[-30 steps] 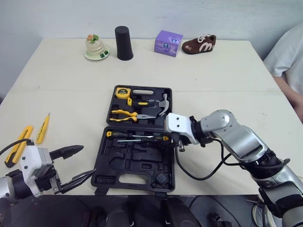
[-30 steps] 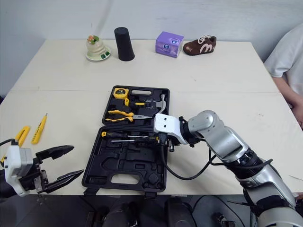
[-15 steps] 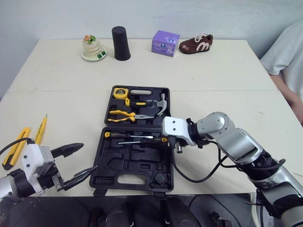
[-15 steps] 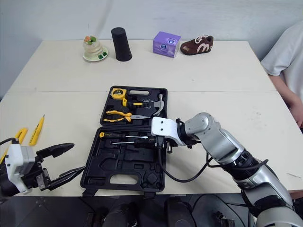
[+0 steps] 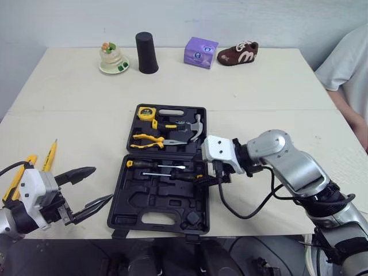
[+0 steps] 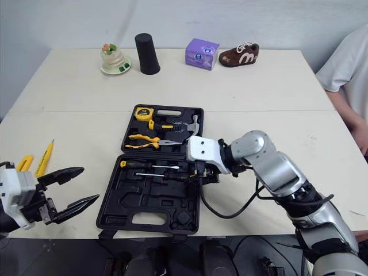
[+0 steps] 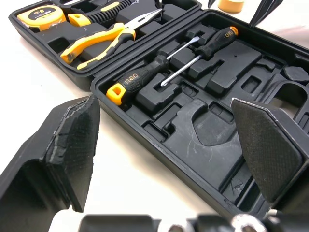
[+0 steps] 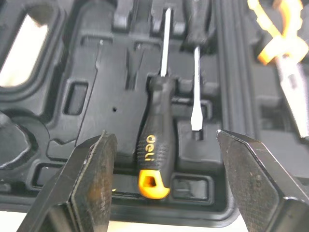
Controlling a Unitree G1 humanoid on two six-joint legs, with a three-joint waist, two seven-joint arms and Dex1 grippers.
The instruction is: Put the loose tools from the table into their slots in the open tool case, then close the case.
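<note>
The black tool case [image 5: 163, 202] lies open mid-table. Its far half holds a tape measure [image 5: 148, 112], pliers [image 5: 150, 141] and a hammer [image 5: 196, 126]. Two screwdrivers [image 5: 156, 164] lie in slots of the near half. My right gripper [image 5: 214, 176] hovers open over the case's right edge, its fingers [image 8: 91, 179] spread on either side of a black screwdriver handle with a yellow end [image 8: 155, 145]. My left gripper [image 5: 102, 184] is open and empty just left of the case. A yellow tester screwdriver [image 5: 50, 156] and a yellow knife [image 5: 14, 179] lie loose on the table at the far left.
Along the table's far edge stand a figurine on a plate [image 5: 112, 57], a black cup [image 5: 147, 52], a purple box [image 5: 200, 52] and a brown shoe [image 5: 237, 53]. A person's sleeve [image 5: 345, 63] is at the right edge. The table's front edge runs just below the case.
The camera has shifted a little. My right gripper has drawn slightly to the right at the case's edge. The left gripper has slid a bit to the left, still open.
</note>
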